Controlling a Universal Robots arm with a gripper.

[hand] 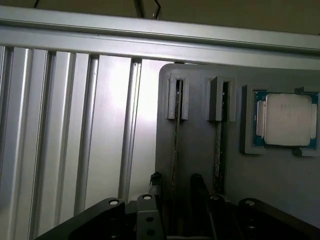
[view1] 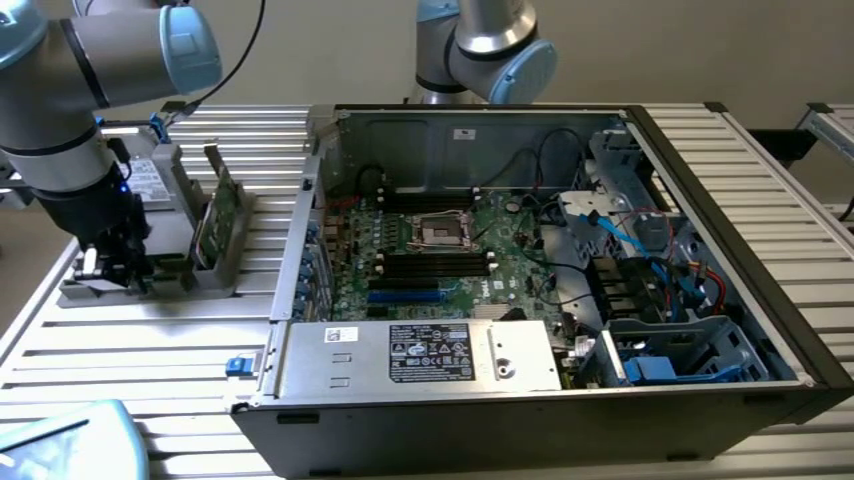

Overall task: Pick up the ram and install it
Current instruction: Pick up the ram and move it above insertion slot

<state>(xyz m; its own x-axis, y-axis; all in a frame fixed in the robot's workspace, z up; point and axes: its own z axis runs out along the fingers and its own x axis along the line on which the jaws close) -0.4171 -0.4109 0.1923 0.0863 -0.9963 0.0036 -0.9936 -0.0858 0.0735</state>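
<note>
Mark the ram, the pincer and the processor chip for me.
ram (view1: 222, 215), exterior view, green board face.
pincer (hand: 176, 182), wrist view, midway between fingertips.
processor chip (hand: 286, 120), wrist view, metal lid centre.

Plain beige wall (view1: 334, 50), ribbed metal table (view1: 134, 340) (soft glare)

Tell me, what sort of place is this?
Likely a robotics lab for computer assembly: a robot arm over ram in a grey holder, an open computer case, a slatted aluminium table.
</note>
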